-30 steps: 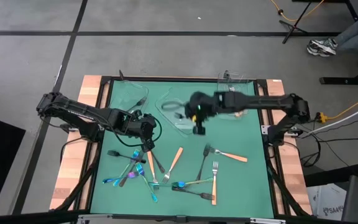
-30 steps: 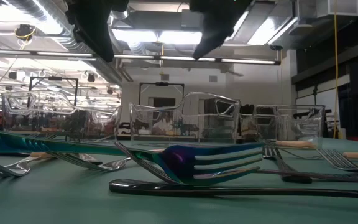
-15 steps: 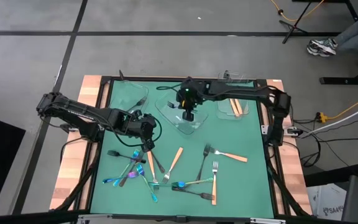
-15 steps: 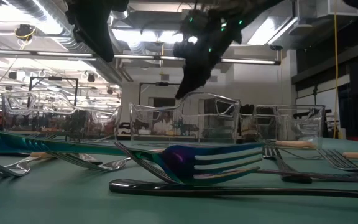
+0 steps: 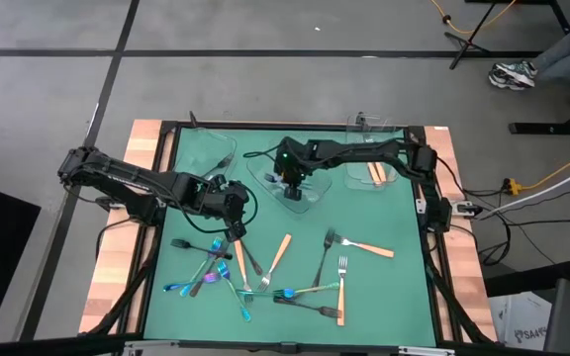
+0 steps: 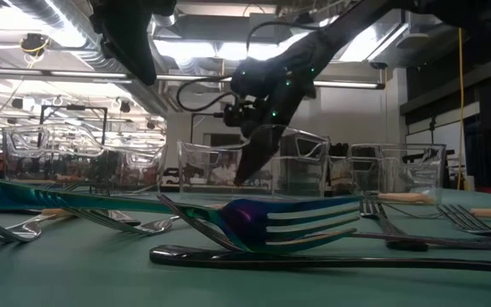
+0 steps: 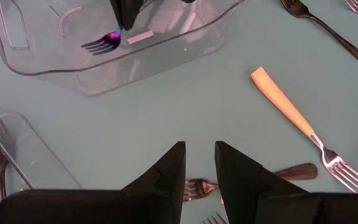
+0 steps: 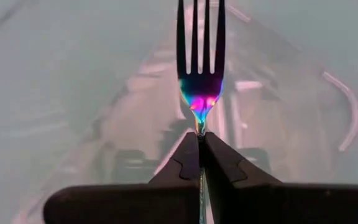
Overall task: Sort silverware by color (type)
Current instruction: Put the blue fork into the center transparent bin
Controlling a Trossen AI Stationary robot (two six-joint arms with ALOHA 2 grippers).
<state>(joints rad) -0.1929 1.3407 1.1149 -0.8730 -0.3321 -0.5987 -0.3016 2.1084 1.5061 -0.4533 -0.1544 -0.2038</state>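
Note:
My right gripper (image 5: pixel 291 186) is shut on an iridescent blue-purple fork (image 8: pixel 200 62) and reaches down into the middle clear tray (image 5: pixel 265 168). In the left wrist view the fork's tines (image 7: pixel 101 42) show inside that tray. My left gripper (image 5: pixel 234 222) hangs open above the green mat, with nothing between its fingers (image 7: pixel 173 165). Below it, several dark, iridescent and orange-handled forks (image 5: pixel 255 267) lie scattered and crossed on the mat. My right gripper pinches the fork's neck (image 8: pixel 199 127), just behind the tines, between its two fingers. The fork sticks out forward in line with the fingers, tines leading, slanting down into the middle tray. Whether the tines touch the tray's floor I cannot tell.
A left clear tray (image 5: pixel 206 148) holds a dark piece. A right clear tray (image 5: pixel 392 176) holds orange-handled pieces (image 5: pixel 374 170). All three trays stand along the mat's far side. Wooden strips (image 5: pixel 117 247) border the mat on both sides.
My right gripper has carried the iridescent fork toward the table's left and down, from above the mat's middle into the middle clear tray, staying shut on it.

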